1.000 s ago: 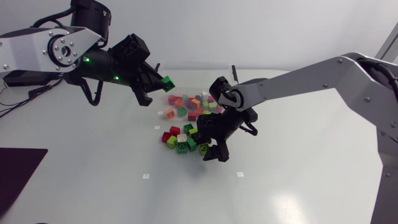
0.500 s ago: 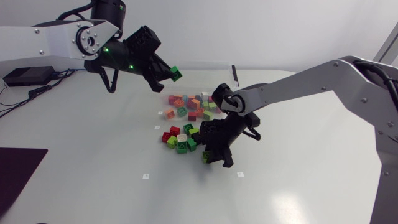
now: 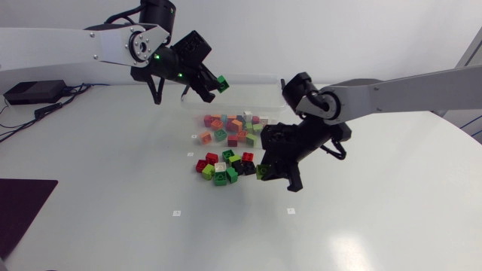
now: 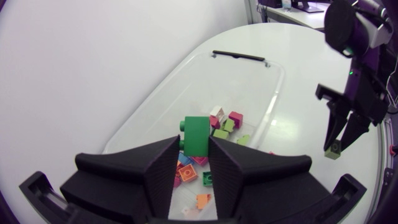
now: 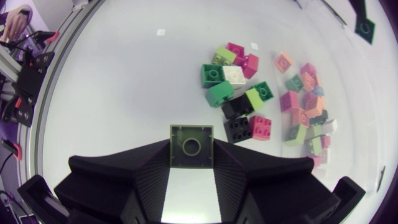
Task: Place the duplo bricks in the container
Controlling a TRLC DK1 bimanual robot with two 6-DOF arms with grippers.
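Green brick [image 4: 196, 134] clamped in left hand [image 4: 194, 149] over container [image 4: 239, 78]; olive brick [image 5: 191, 142] clamped in right hand [image 5: 191, 153].

Silver-grey links [image 3: 68, 45], black joints [image 3: 158, 11], green lights [image 3: 158, 57]; matte black left claw [image 3: 217, 85], right claw [image 3: 265, 173].

The head view looks down on both arms. The left wrist view, close behind the left gripper [image 4: 194, 146], faces the container [image 4: 149, 118] ahead. The right wrist view, behind the right gripper [image 5: 191, 158], faces loose bricks [image 5: 213, 74] ahead. All 3 show the container's bricks.
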